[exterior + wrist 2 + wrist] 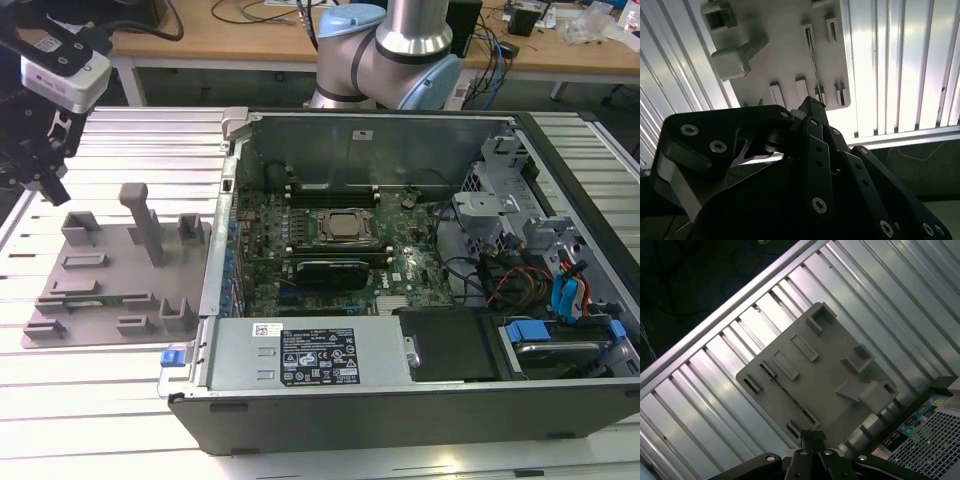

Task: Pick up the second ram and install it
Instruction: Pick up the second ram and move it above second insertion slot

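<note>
Gripper closed, holding nothing, hovers above grey tray; second ram stands edgewise in the tray

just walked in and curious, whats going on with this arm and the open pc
A robot arm's tool hangs above the grey tray, which lies beside an open computer case. The tool is shut and holds nothing. The second ram, a slim green stick, sits on edge in the tray's holders, not yet picked up.
</note>
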